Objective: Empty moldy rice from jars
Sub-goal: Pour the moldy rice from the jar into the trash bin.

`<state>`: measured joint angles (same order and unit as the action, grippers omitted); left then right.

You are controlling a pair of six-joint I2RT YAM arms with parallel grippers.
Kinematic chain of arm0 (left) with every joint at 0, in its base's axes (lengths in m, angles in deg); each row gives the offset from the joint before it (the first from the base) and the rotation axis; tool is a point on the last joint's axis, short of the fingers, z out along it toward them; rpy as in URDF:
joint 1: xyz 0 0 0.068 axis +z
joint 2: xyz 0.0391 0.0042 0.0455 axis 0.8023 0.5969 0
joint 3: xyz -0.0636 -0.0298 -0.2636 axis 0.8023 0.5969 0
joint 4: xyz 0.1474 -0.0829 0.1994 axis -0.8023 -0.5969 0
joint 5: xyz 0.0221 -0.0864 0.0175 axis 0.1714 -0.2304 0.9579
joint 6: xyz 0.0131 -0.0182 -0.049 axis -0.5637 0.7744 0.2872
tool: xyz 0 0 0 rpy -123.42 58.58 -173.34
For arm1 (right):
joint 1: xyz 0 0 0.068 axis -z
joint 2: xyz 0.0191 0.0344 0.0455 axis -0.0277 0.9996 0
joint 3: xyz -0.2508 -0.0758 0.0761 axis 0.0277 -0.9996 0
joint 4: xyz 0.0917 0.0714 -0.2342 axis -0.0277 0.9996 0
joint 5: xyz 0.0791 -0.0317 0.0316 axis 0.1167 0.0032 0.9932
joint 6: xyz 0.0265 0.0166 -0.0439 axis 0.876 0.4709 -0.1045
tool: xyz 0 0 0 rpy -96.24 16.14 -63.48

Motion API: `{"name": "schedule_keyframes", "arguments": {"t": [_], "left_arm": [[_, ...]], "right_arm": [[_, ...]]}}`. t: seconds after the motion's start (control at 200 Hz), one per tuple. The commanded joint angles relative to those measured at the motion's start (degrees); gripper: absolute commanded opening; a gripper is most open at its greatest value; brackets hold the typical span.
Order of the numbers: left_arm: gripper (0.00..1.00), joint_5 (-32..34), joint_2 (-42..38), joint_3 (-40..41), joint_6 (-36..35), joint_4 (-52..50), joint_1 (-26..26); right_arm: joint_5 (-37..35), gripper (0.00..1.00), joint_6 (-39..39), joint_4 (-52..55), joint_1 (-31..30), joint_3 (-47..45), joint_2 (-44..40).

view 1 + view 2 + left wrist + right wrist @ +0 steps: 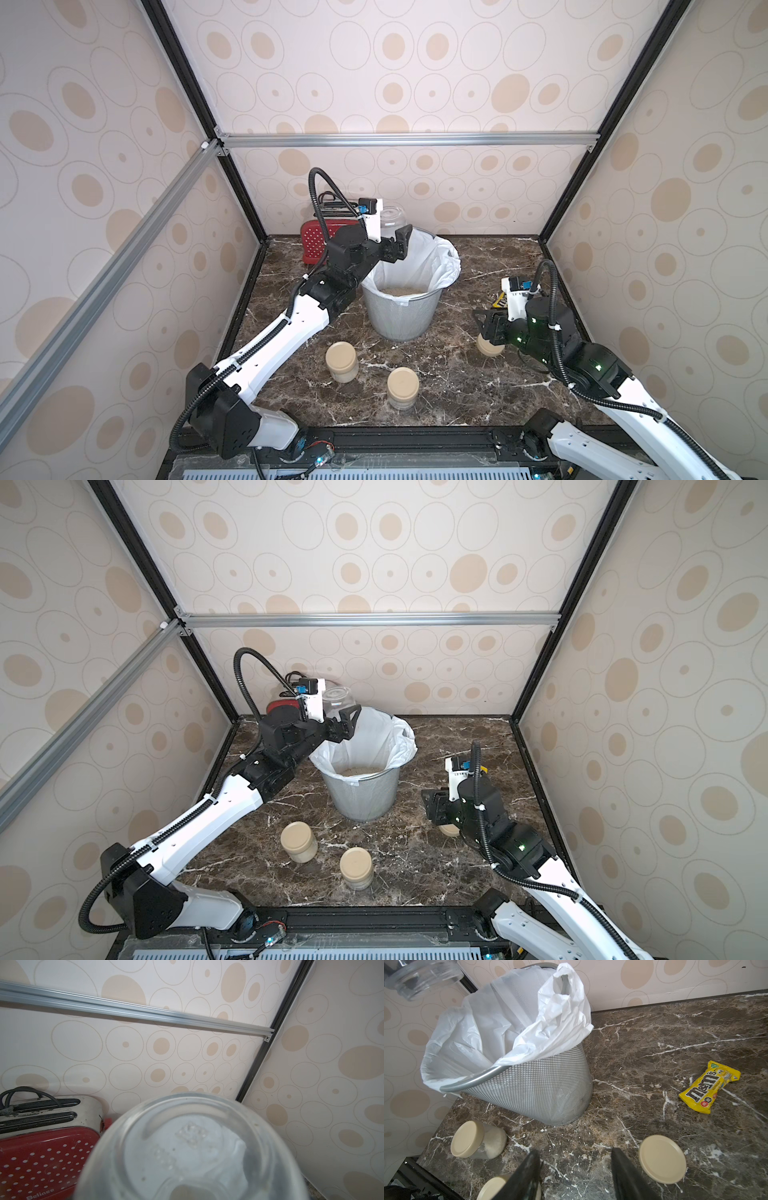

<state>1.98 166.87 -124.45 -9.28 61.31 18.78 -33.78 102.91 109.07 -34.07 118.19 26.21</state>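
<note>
The left gripper (397, 247) is clamped on an upturned, empty-looking glass jar (187, 1147) held over the lined mesh bin (399, 324). The moldy rice (401, 291) lies in a pale heap at the bin's bottom, straight below that gripper, so the pour from this jar looks as good as done. The right gripper (575, 1178) hangs high over the marble with its jaws apart and nothing between them. A loose beige lid (662, 1159) lies flat below it to one side, and a lidded jar of rice (477, 1140) and a second lidded jar (494, 1188) stand on its other side. By my judgement the next move calls for setting the emptied jar down clear of the bin, then steadying a full one while its lid comes off.
</note>
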Motion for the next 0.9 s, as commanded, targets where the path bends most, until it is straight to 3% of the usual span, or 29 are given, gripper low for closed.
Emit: {"name": "schedule_keyframes", "arguments": {"t": [0.0, 0.891], "left_arm": [[0.47, 0.4, -2.4, -1.7, -1.2, 3.2, -0.4], [0.47, 0.8, -2.9, -1.2, -1.1, 3.2, -0.4]], "right_arm": [[-0.1, 0.57, 0.5, -0.8, 0.0, -0.6, -0.2], [-0.1, 0.57, 0.7, -0.7, 0.0, -0.8, -0.5]]}}
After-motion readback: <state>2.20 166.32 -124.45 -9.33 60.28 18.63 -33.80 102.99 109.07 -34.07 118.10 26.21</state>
